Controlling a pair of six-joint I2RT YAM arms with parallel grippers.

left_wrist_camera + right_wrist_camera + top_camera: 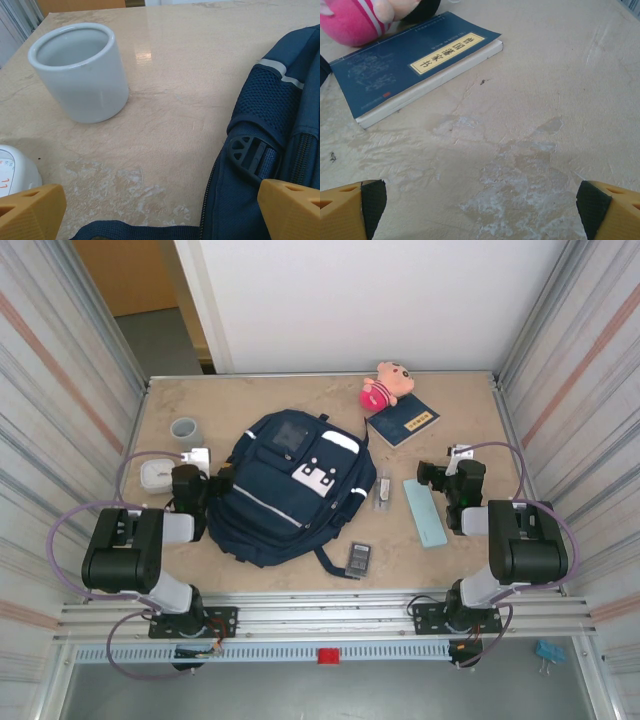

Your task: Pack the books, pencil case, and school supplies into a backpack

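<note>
The dark navy backpack (290, 485) lies flat, front side up, in the middle of the tabletop (470, 455), and everything else sits around it.

The left tool (160, 212) hovers just left of the backpack. Its orange fingers (30, 210) stand as wide apart as they go, and nothing is between them but bare tabletop and the edge of the backpack's fabric. A dark buckle (250, 155) on a strap lies right by the right-hand finger. Ahead of this tool, out past the backpack's far left side, stands an upright grey cup (186, 430). A white round device (155, 473) with red numerals sits left of the backpack, nearer than the cup.

The right tool (480, 210) hangs well right of the backpack, likewise spread fully and gripping nothing, over pale, scuffed tabletop.

The navy booklet (403, 422) lies flat off the backpack's far right corner, cover up. A pink plush toy (385, 385) touches its far edge.

The clear-grey oblong item (382, 490) rests just beside the backpack's right side. The pale teal pencil case (425, 511) lies farther right of that, apart from it.

The dark calculator-like gadget (359, 559) sits at the backpack's near right corner, just beside a loose strap.

All four items lie outside the backpack.
</note>
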